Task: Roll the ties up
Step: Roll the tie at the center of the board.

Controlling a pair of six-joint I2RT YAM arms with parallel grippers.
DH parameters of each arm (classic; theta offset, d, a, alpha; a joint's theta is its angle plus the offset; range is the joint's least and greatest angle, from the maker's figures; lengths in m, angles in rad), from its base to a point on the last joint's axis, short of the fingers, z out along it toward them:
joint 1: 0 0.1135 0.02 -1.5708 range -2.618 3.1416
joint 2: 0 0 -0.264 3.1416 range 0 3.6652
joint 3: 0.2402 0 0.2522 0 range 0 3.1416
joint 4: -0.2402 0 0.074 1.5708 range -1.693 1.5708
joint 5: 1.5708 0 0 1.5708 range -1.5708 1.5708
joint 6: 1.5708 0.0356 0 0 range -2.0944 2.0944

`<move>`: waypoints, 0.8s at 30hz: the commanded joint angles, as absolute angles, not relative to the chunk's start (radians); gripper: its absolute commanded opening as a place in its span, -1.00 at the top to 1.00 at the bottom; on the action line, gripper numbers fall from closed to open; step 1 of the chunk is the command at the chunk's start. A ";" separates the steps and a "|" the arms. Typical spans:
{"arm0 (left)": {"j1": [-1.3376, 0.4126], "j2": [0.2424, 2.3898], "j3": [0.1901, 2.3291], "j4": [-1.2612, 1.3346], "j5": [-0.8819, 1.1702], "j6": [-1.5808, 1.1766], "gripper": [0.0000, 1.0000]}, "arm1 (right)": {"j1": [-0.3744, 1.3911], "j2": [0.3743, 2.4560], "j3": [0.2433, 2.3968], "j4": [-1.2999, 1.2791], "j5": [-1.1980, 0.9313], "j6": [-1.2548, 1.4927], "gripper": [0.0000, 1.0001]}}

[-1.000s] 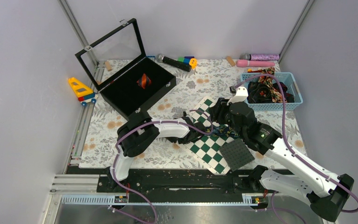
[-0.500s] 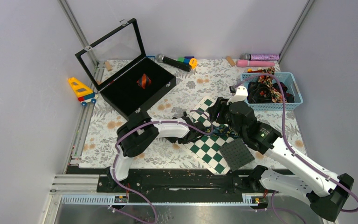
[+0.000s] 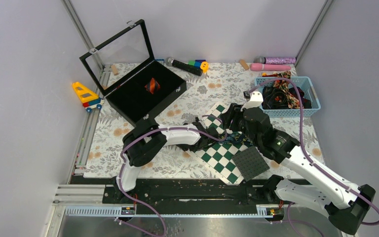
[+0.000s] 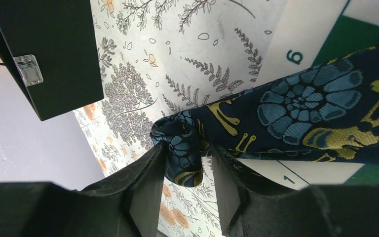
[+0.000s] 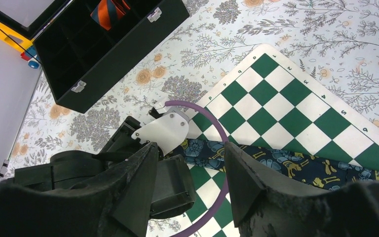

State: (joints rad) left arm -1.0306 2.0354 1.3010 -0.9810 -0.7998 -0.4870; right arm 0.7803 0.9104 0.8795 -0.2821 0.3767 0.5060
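Against the overhead view of a second ago, little differs: the left arm's white forearm lies slightly farther from the near edge, the right arm sits almost where it was, and nothing loose on the table has shifted.

The left gripper point(image 4: 187, 163) has its jaws part-spread on either side of the rolled end point(image 4: 180, 148) of the navy floral tie point(image 4: 301, 108). The roll stands between the fingers with a sliver of gap on one side. The rest of that tie runs flat across the green-and-white chequered board point(image 5: 286, 98). The right gripper point(image 5: 190, 148) hangs above the left wrist, its jaws wide apart and holding nothing.

A rolled orange-and-black striped tie point(image 3: 151, 85) sits in a compartment of the open black case point(image 3: 143, 96) at the far left. More ties point(image 3: 281, 96) are heaped in the blue basket point(image 3: 296, 112) at the far right.

The table wears a pale floral cloth point(image 3: 202, 89); the board lies askew on it, with a dark studded square point(image 3: 250, 163) at its near corner. Along the far edge lie a black microphone point(image 3: 183, 65), a pink one point(image 3: 271, 67) and a glittery purple one point(image 3: 279, 60). A yellow toy truck point(image 3: 85, 94) stands off the cloth to the left. Plain grey walls close the cell in — metal rails run up its far corners.
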 commanded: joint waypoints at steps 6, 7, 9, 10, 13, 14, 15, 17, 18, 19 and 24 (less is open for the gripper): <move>-1.037 1.982 1.336 -0.920 -0.724 -0.506 0.06 | 0.774 0.851 0.960 -0.288 0.421 0.486 -0.19; -1.037 1.982 1.336 -0.919 -0.725 -0.505 0.05 | 0.774 0.851 0.960 -0.288 0.422 0.486 -0.20; -1.037 1.983 1.339 -0.922 -0.727 -0.501 0.05 | 0.774 0.851 0.958 -0.287 0.419 0.487 -0.20; -1.037 1.983 1.340 -0.924 -0.728 -0.501 0.05 | 0.774 0.852 0.955 -0.288 0.419 0.490 -0.20; -1.037 1.981 1.341 -0.926 -0.735 -0.501 0.05 | 0.774 0.854 0.950 -0.287 0.417 0.496 -0.20; -1.037 1.981 1.342 -0.926 -0.737 -0.501 0.06 | 0.774 0.856 0.948 -0.287 0.417 0.498 -0.20; -1.038 1.980 1.343 -0.926 -0.740 -0.501 0.08 | 0.773 0.858 0.947 -0.288 0.415 0.500 -0.20; -1.037 1.978 1.342 -0.925 -0.744 -0.503 0.15 | 0.774 0.862 0.945 -0.286 0.414 0.502 -0.20; -1.037 1.975 1.340 -0.926 -0.744 -0.503 0.17 | 0.774 0.862 0.945 -0.286 0.413 0.502 -0.20; -1.037 1.973 1.340 -0.927 -0.745 -0.504 0.17 | 0.774 0.865 0.945 -0.286 0.414 0.502 -0.20; -1.037 1.967 1.341 -0.926 -0.746 -0.507 0.07 | 0.773 0.868 0.945 -0.287 0.417 0.505 -0.20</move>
State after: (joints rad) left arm -1.0306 2.0167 1.3087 -0.9604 -0.7628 -0.4900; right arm 0.7803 0.8677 0.9237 -0.3035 0.3840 0.5018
